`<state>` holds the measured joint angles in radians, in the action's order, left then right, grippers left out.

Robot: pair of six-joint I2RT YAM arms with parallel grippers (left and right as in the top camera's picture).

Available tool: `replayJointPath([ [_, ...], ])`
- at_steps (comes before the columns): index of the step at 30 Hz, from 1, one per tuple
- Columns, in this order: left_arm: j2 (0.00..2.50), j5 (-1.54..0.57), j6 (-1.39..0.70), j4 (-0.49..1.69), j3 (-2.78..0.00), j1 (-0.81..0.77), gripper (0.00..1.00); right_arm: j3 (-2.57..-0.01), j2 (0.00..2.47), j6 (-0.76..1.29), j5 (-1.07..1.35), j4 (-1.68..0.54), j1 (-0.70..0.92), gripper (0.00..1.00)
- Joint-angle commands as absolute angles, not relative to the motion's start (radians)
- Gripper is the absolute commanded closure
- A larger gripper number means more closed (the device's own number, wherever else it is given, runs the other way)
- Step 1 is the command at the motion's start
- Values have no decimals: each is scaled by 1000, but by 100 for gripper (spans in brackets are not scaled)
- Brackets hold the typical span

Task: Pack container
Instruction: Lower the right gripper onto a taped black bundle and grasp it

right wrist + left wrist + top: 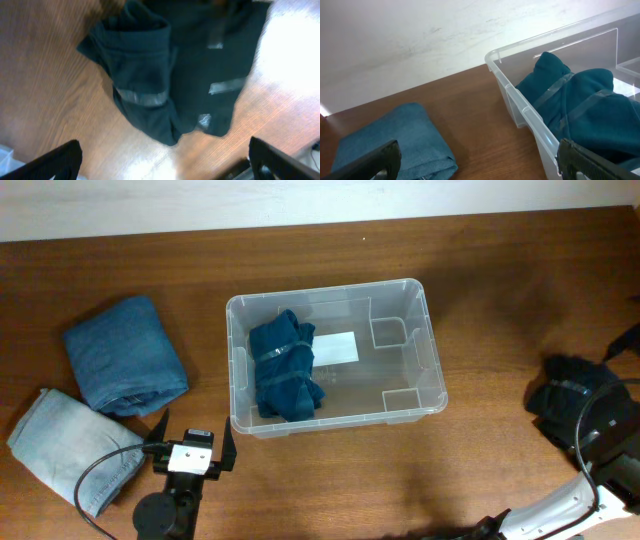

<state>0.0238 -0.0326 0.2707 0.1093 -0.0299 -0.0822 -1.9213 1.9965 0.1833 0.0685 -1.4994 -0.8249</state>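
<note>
The clear container (432, 355) stands mid-table with a white label (336, 347) on its bottom. A dark teal garment (285, 367) lies in its left half; it also shows in the left wrist view (580, 105) behind the container's rim (520, 102). My left gripper (477, 162) is open and empty, well above the table between the container and a folded blue cloth (395, 137). My right gripper (165, 160) is open and empty, well above the table beside a dark crumpled garment (170, 70) at the far right (575, 405).
A folded blue cloth (125, 355) and a folded light denim piece (75, 448) lie at the left. The container has small moulded compartments (388, 332) along its right side. The left arm's base (175, 500) sits at the front edge.
</note>
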Motion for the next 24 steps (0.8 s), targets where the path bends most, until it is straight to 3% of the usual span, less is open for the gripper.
replayJointPath([
  [1,19,-29,289,106,-22,-86,1,-1824,1983,144,139,-1446,-800,1],
  [4,19,-29,289,106,-22,-86,1,-1752,1983,142,147,-1385,-778,0],
  [12,19,-29,289,106,-22,-86,1,-1597,1983,143,143,-1217,-723,17],
  [24,19,-29,289,106,-22,-86,1,-1547,1981,158,120,-1172,-719,20],
])
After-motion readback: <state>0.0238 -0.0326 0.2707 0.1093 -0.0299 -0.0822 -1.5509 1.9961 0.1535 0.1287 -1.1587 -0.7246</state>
